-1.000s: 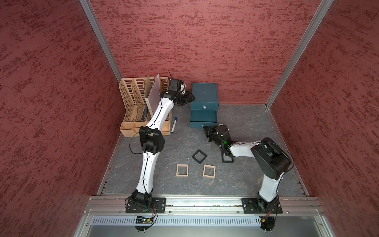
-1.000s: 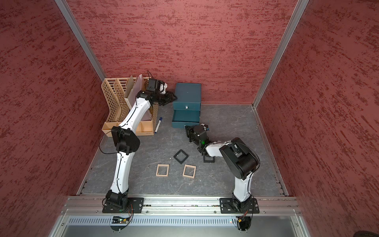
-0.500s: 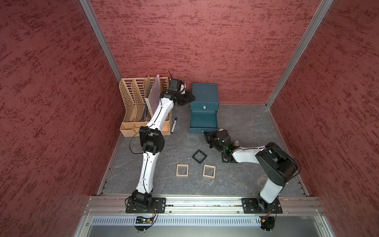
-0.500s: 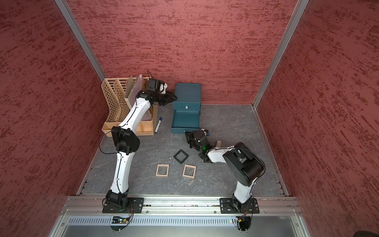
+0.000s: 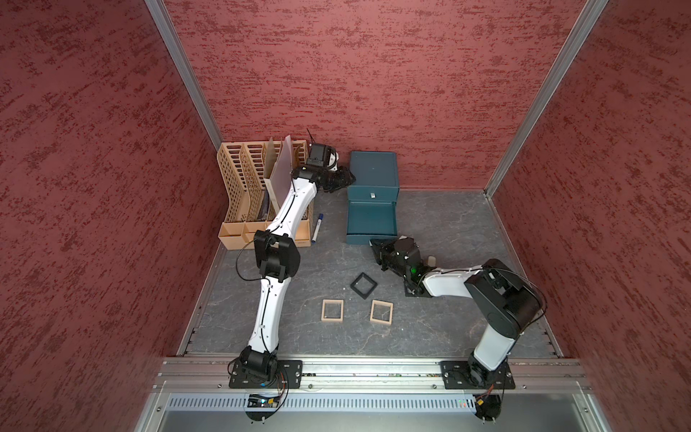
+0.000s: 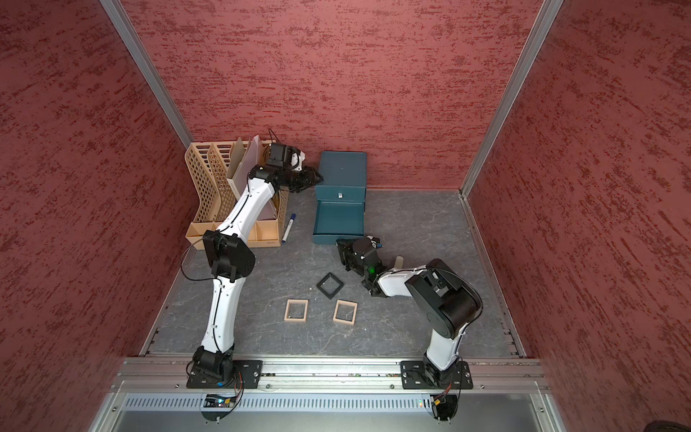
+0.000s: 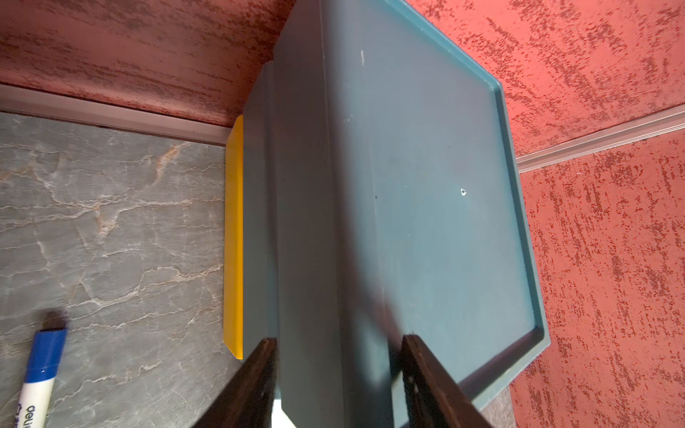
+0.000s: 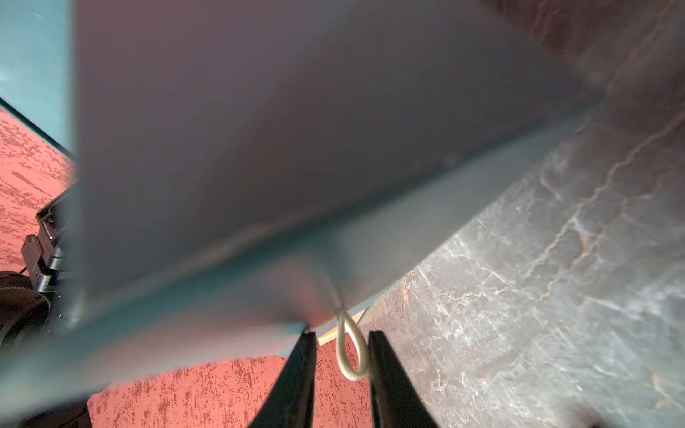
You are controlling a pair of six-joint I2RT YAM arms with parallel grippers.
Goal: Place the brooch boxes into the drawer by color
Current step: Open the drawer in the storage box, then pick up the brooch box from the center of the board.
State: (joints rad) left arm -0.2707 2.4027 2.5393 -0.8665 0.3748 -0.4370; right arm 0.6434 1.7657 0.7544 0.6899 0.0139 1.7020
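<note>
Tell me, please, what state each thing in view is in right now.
Dark teal drawer chest: top drawer shut, drawer beneath pulled out, apparently empty.
Black square frame box: lying flat on the table.
Two beige square frame boxes: lying flat on the table.
White blue-capped marker pen: capped, lying down.
Right tool: open around the drawer's wire pull loop.
Left tool: jaws astride the chest's edge; grip unclear.

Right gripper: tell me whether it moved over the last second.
Yes. The right gripper has moved away from the chest at the back wall, toward the black frame.
</note>
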